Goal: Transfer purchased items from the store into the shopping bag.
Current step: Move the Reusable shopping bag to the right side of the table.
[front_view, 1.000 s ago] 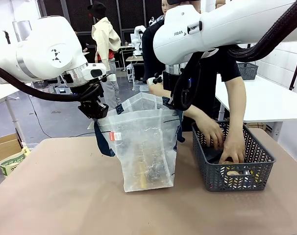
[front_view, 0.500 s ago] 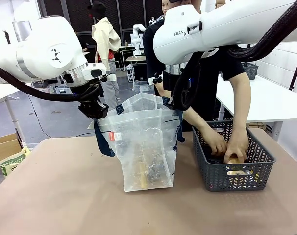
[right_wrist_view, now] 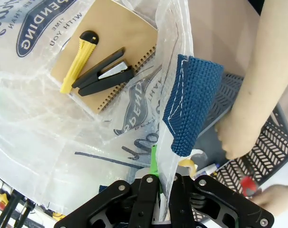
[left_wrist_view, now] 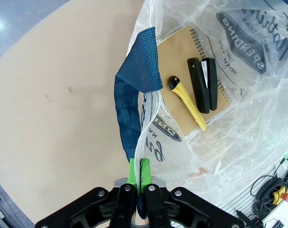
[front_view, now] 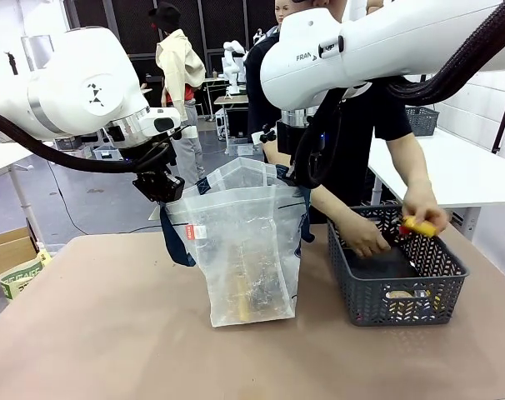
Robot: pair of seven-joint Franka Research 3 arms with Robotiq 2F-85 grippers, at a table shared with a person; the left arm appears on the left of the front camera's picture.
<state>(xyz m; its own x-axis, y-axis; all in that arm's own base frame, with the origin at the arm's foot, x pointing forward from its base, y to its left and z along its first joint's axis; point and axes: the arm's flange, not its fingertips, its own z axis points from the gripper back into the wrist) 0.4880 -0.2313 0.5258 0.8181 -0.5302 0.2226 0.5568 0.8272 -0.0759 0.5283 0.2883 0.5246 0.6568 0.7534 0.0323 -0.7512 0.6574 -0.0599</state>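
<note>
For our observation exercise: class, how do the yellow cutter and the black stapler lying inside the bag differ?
The cutter is yellow with a black end; the stapler is black. The cutter is one slim bar; the stapler is thicker, with two arms. Both lie side by side on the brown notebook.

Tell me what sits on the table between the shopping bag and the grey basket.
Nothing: in the front view, the tabletop between the shopping bag and the grey basket is bare; a person's forearm crosses above it.

tan tabletop [front_view: 94, 333]; grey floor [front_view: 102, 200] behind; white table [front_view: 461, 171] right; cardboard box [front_view: 7, 246] left; dark back wall [front_view: 127, 17].
</note>
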